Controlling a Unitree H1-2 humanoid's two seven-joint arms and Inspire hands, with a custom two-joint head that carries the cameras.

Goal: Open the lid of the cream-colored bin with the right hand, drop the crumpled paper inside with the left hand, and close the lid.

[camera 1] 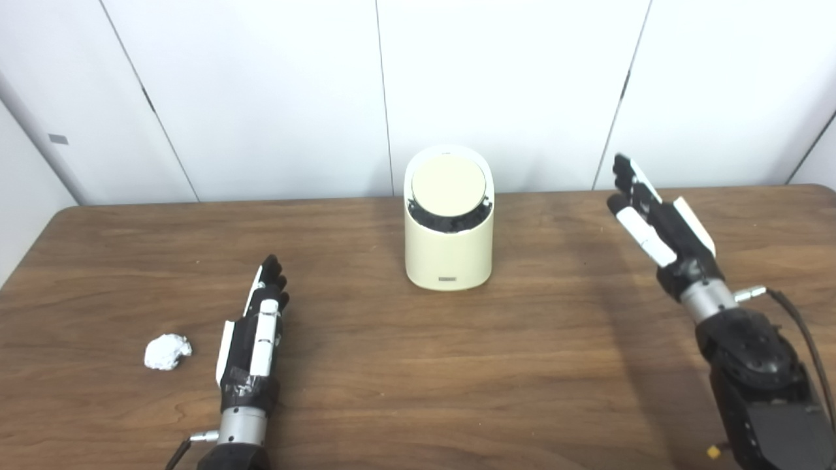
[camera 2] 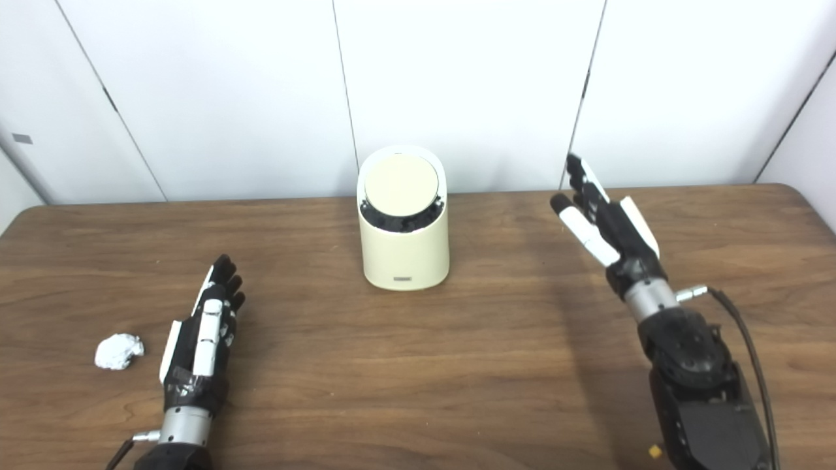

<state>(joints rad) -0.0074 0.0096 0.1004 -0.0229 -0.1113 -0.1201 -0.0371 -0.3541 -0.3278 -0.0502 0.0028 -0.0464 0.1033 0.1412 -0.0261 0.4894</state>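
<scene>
Left eye view: bin (camera 1: pixel 448 251) interior hidden.

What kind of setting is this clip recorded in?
Probably a lab or test room, not a home: a bare wooden table against plain white wall panels, with only a bin and a paper ball laid out between two robot hands.

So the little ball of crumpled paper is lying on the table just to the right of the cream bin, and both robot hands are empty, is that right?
Not quite. The crumpled paper lies far left of the cream bin, beside the left robot hand, as the left eye view shows. Both hands, including the right robot hand, are indeed empty.
</scene>
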